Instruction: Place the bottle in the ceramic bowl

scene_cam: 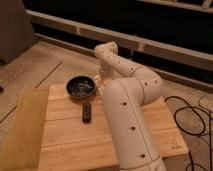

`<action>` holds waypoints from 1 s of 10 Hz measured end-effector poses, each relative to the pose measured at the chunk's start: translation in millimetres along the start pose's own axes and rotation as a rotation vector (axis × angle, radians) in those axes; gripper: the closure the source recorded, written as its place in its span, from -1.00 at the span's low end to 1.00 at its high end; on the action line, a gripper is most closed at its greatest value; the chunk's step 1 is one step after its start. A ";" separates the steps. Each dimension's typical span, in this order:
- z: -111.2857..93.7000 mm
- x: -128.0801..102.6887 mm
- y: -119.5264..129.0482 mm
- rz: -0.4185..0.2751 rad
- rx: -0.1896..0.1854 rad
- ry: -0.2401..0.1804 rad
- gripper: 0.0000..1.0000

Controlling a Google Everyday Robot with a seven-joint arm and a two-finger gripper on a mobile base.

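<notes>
Not done yet, it seems: the ceramic bowl (81,87) on the bench (65,140) is seen without a bottle inside. A pale bit, probably the bottle (97,81), is glimpsed just right of it under the end effector (102,74); whether it's gripped can't be told.

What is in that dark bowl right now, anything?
Empty, it seems: the ceramic bowl shows only its dark glossy inside with a few glints. The gripper hangs just beside its rim, not over it.
</notes>
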 end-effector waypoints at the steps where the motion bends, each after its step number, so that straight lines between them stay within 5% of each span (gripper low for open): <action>1: 3.6 -0.4 1.2 -0.004 -0.010 0.010 -0.30; 6: 15.5 -6.6 12.7 -0.045 -0.075 0.049 -0.30; 10: 27.8 3.3 9.8 -0.034 -0.107 0.120 -0.30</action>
